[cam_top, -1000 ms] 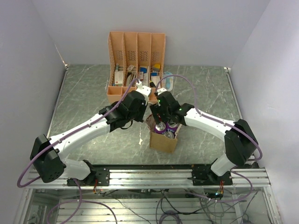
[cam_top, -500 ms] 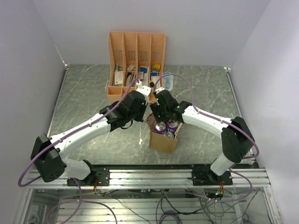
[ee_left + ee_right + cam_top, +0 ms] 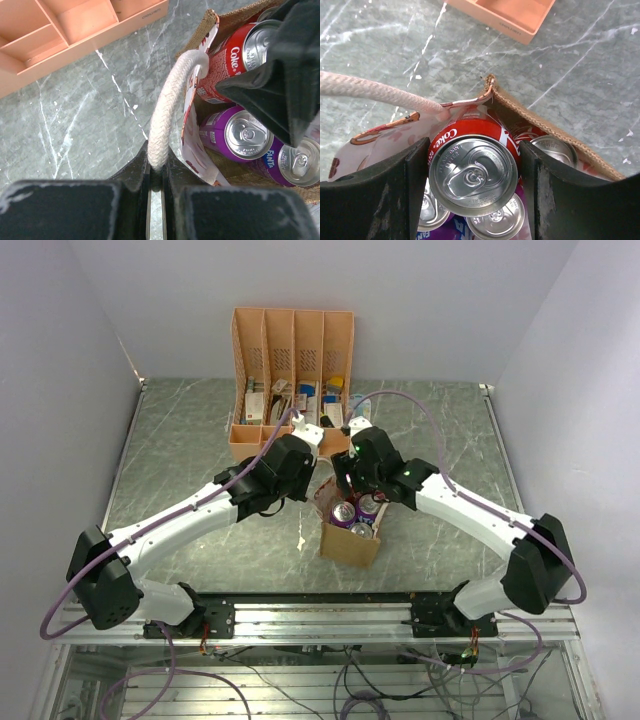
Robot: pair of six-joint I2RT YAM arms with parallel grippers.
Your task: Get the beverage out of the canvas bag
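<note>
Your right gripper (image 3: 472, 172) is closed around the red Coke can (image 3: 470, 150), with one finger on each side. The can sits high in the canvas bag (image 3: 350, 543), above the purple cans (image 3: 241, 134). The bag stands by the middle of the near edge of the table (image 3: 180, 460). Your left gripper (image 3: 156, 170) pinches the white rope handle (image 3: 169, 107). Lift the can straight up, slowly. Hold the handle down so the bag does not rise with it. Watch the bag's cloth edge, because the can could catch on it.
</note>
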